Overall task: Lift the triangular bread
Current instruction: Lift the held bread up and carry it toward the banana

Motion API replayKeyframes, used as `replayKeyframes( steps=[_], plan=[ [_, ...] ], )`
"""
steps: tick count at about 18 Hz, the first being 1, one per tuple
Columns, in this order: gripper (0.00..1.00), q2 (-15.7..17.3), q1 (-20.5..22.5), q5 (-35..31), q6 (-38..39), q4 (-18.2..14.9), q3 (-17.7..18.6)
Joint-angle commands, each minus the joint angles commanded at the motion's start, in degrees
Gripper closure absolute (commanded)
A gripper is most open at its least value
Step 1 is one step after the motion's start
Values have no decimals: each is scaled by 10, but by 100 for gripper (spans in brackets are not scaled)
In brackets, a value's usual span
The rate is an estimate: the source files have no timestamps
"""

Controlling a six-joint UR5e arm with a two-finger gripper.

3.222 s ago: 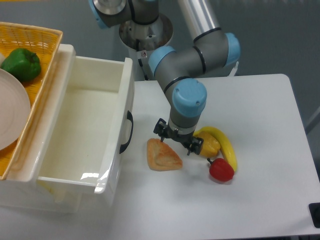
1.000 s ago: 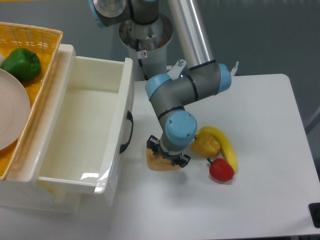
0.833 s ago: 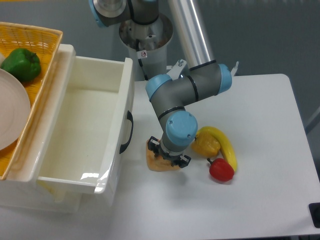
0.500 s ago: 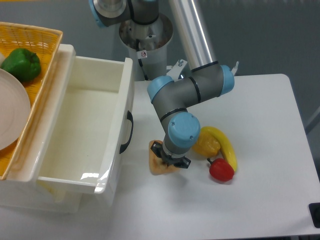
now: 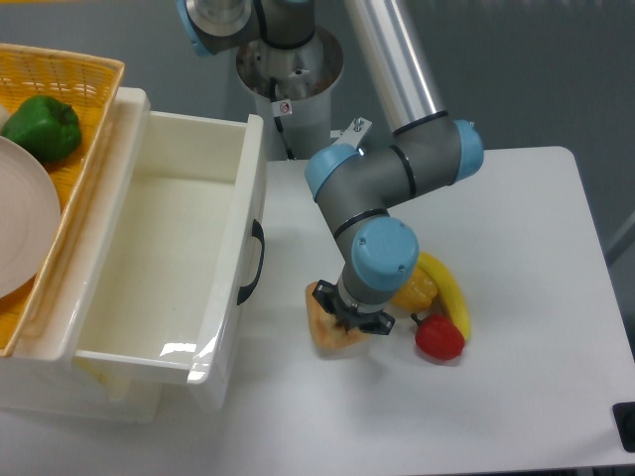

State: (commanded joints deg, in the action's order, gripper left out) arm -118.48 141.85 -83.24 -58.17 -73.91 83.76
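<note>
The triangular bread [image 5: 329,332] is a tan, golden-brown pastry held just above the white table, just right of the white bin. It is partly hidden under my gripper [image 5: 352,314], which is shut on it from above, with the black fingertips close together near its middle. The bread looks tilted, its lower corner near the table.
A large white bin [image 5: 169,258] with a black handle [image 5: 253,263] stands at the left. A lumpy yellow item [image 5: 417,288], a banana [image 5: 451,293] and a red pepper [image 5: 440,337] lie close on the right. A yellow basket [image 5: 60,79] holds a green pepper [image 5: 42,127] and a plate [image 5: 20,228].
My gripper came down over the bread and shut on it. In the last half second it moved a little to the right with the bread in it.
</note>
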Motion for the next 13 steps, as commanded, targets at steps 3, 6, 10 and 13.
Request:
replayKeyframes(
  steps=[3,6,10,13],
  plan=[
    [94,18,13,8,-33,-14,0],
    [94,38,26,11,-85,-20,1],
    [94,65,44,11,-146,-44,3],
    [94,83,55,11,-171,-58,7]
  ],
)
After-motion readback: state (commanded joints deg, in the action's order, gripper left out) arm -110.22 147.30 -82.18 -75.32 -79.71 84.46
